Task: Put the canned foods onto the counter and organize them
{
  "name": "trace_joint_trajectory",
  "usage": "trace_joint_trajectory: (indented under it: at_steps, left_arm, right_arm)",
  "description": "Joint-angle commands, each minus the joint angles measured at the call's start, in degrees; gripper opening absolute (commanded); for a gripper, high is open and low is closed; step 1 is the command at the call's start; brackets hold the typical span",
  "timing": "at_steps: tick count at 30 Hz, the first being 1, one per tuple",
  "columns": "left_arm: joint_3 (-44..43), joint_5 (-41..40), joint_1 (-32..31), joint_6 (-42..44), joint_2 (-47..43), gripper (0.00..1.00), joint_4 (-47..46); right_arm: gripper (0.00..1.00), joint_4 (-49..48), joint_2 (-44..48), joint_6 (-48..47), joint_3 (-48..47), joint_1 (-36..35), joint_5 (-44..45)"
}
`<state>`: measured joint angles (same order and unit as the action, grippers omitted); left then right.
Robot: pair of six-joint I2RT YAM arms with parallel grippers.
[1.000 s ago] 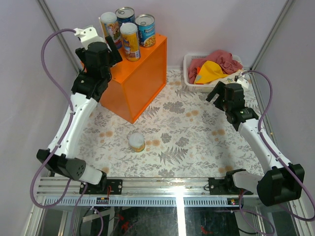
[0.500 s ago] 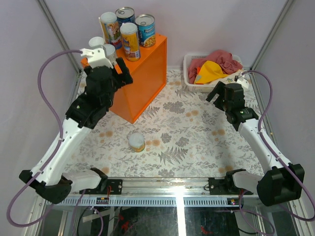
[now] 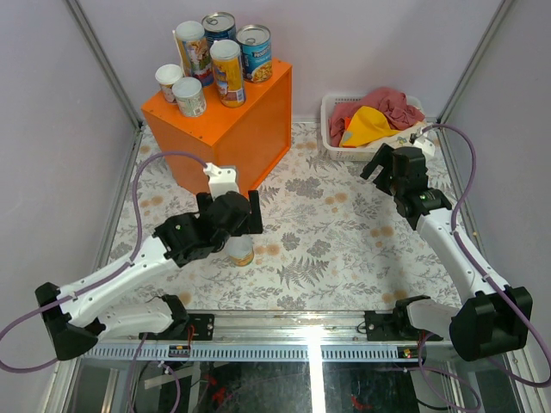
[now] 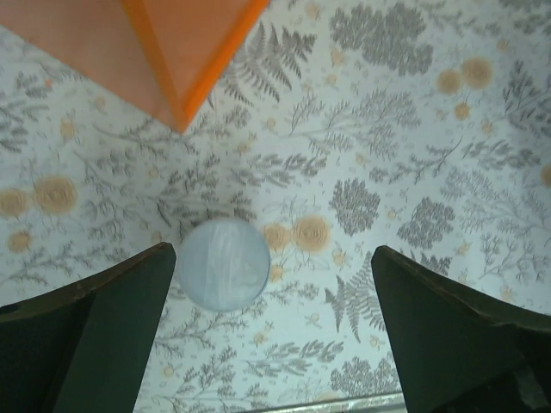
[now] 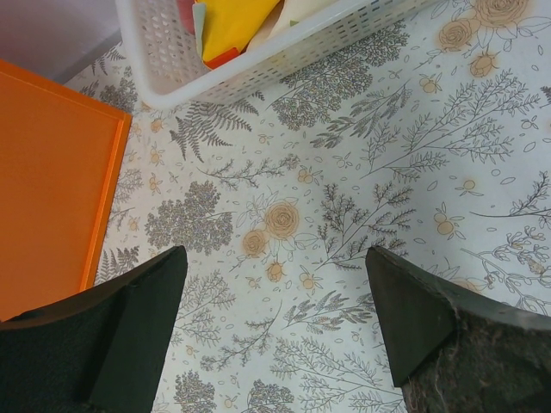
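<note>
The orange counter (image 3: 228, 146) stands at the back left. On its top are several cans: two short white-topped ones (image 3: 189, 96), two tall colourful tubes (image 3: 227, 72) and two blue-labelled cans (image 3: 255, 52). One short white-topped can (image 3: 242, 251) stands on the floral cloth, partly hidden by my left arm. My left gripper (image 3: 251, 213) hovers above it, open and empty. In the left wrist view the can (image 4: 224, 264) lies next to the left finger (image 4: 95, 335), with the counter's corner (image 4: 176, 52) above. My right gripper (image 3: 379, 165) is open and empty near the basket; its wrist view shows the counter's side (image 5: 52, 189).
A white plastic basket (image 3: 331, 129) of red and yellow cloths stands at the back right; it also shows in the right wrist view (image 5: 250, 60). Grey walls close in the left, right and back. A metal rail (image 3: 293, 331) runs along the near edge.
My left arm has drawn back from the counter top and swung down and forward over the lone can on the cloth. Two short white-topped cans now show on the counter. The right arm has not moved.
</note>
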<state>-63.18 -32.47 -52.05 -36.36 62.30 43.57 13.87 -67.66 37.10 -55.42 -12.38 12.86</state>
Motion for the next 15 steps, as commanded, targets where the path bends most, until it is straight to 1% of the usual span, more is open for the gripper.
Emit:
trace_joint_trajectory:
  at_steps: [1, 5, 8, 12, 15]
  left_arm:
    - [4.3, -1.75, -3.19, -9.28, -2.77, 0.97, 2.78]
    - [11.93, -4.87, -7.09, -14.92, -4.71, 0.98, 0.75]
    - [17.34, -8.84, -10.77, -18.75, -6.39, 0.98, -2.26]
    - [22.38, -16.23, -15.61, -23.41, -7.1, 0.98, -4.64]
    - [24.33, -22.75, -19.19, -27.04, -5.73, 1.0, -4.6]
  right_arm:
    - [0.92, -1.55, 1.39, -0.57, 0.04, -0.21, 1.08]
    - [0.92, -1.74, 1.05, -0.54, 0.13, -0.27, 0.85]
    - [0.92, -1.72, 0.82, -0.76, -0.05, -0.27, 0.84]
    - [0.92, -1.69, 0.61, -1.04, -0.2, -0.32, 0.74]
    - [0.92, -1.55, 0.51, -1.15, -0.64, -0.28, 0.75]
